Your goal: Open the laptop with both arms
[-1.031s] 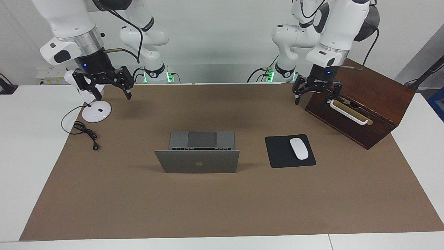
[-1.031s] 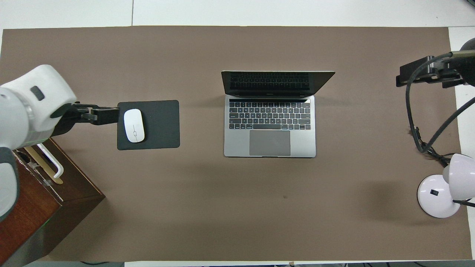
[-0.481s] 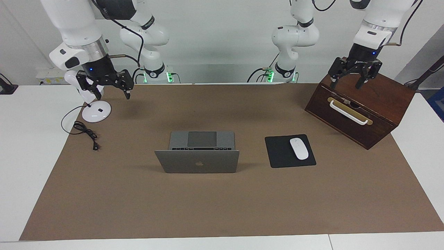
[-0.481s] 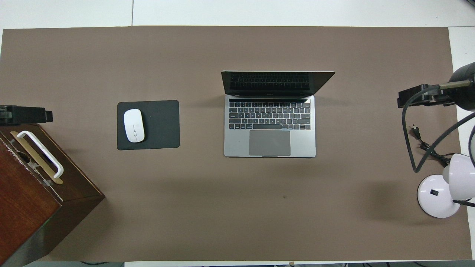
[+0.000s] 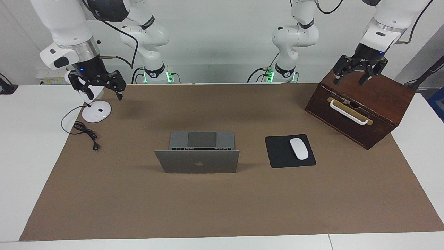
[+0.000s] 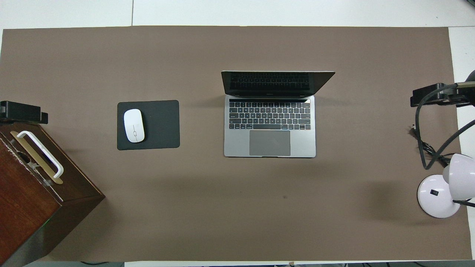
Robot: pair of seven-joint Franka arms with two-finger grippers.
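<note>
The silver-grey laptop stands open in the middle of the brown mat, its lid with the dark apple logo upright. Its keyboard deck and trackpad face the robots. My left gripper is open and empty, up in the air over the top of the wooden box; its tip shows in the overhead view. My right gripper is open and empty, up in the air over the mat between the laptop and the right arm's end of the table; it also shows in the overhead view. Neither gripper touches the laptop.
A black mouse pad with a white mouse lies beside the laptop toward the left arm's end. A dark wooden box with a white handle stands there too. A white desk lamp and its black cable are at the right arm's end.
The left gripper rose from in front of the box's handle to over the box top. The right gripper drifted toward its end of the table. The laptop has not moved.
</note>
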